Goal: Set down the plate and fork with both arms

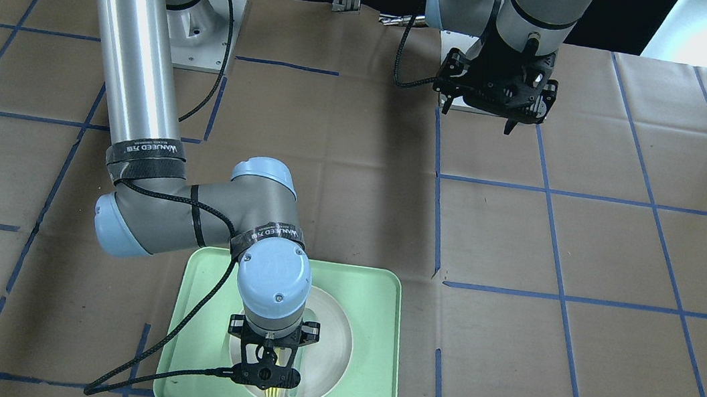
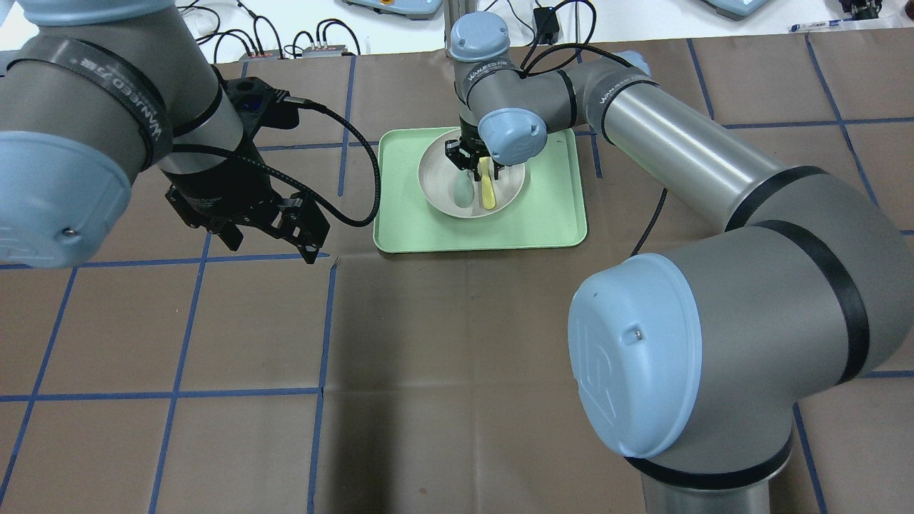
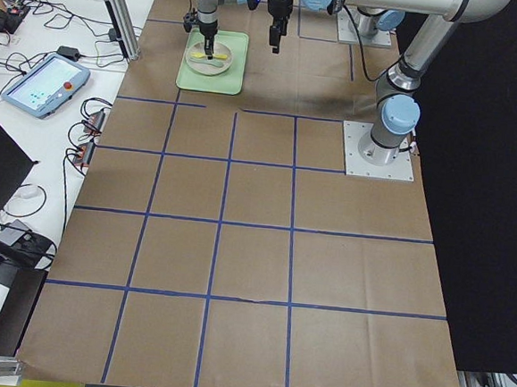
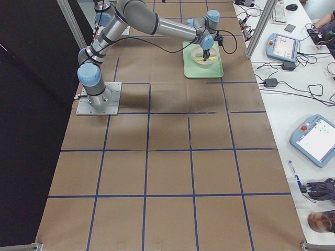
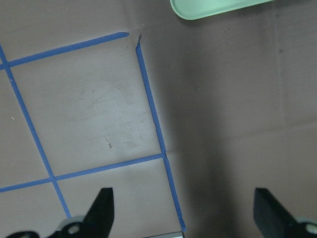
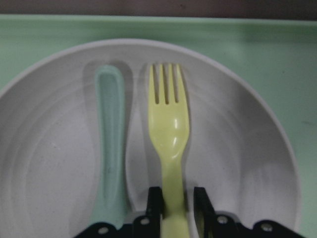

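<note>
The off-white plate (image 2: 439, 187) sits in the mint-green tray (image 2: 550, 214). A pale-yellow fork (image 6: 168, 124) lies lengthwise in the plate, next to a grey-green spoon (image 6: 109, 148). My right gripper (image 6: 172, 203) is closing on the fork's handle, with the tines pointing away from it. It stands over the plate in the overhead view (image 2: 477, 168), where the fork (image 2: 488, 191) also shows. My left gripper (image 2: 271, 250) is open and empty. It hangs above the bare table left of the tray, and its fingers (image 5: 101, 208) are spread wide.
The tray's corner (image 5: 213, 7) shows at the top of the left wrist view. Brown paper with blue tape lines (image 2: 325, 321) covers the table. The left arm's cable (image 2: 357, 164) loops near the tray's left edge.
</note>
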`<state>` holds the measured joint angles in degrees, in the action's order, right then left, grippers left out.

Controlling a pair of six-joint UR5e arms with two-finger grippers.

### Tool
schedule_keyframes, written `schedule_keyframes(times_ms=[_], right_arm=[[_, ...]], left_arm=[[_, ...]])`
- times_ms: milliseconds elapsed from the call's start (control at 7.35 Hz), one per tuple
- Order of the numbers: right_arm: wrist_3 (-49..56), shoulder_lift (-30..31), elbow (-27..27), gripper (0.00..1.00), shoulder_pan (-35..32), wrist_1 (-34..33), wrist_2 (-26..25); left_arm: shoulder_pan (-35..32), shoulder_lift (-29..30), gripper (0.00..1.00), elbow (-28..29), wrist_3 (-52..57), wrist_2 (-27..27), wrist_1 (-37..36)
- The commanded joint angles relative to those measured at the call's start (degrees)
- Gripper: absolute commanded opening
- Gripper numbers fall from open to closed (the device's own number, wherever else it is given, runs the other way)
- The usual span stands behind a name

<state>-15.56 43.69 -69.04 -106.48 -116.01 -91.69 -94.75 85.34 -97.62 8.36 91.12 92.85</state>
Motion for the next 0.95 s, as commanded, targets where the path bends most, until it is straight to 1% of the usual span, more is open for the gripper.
schedule_keyframes(times_ms=[0, 136, 272, 544, 816], right_arm=[[0.01, -0.01, 0.04, 0.19, -0.04, 0.0, -0.06], [-0.08, -0.01, 0.22, 0.07, 0.04, 0.0, -0.06], [-0.08, -0.01, 0.22, 0.03, 0.04, 0.0, 0.02], [-0.34, 0.52, 0.48, 0.01, 0.04, -0.09, 0.11], [-1.22, 1.92, 2.15, 0.01, -0.13, 2.27, 0.64]], left_arm=[[-0.26, 0.09, 1.0, 0.23, -0.62, 0.64, -0.3], [-0.26, 0.01, 1.0, -0.29, -0.62, 0.37, -0.47], [-0.26, -0.08, 1.0, -0.29, -0.62, 0.37, -0.48], [-0.17, -0.08, 1.0, -0.56, -0.36, 0.37, -0.56], [-0.17, 0.18, 1.0, -0.73, -0.27, 0.81, -0.74]])
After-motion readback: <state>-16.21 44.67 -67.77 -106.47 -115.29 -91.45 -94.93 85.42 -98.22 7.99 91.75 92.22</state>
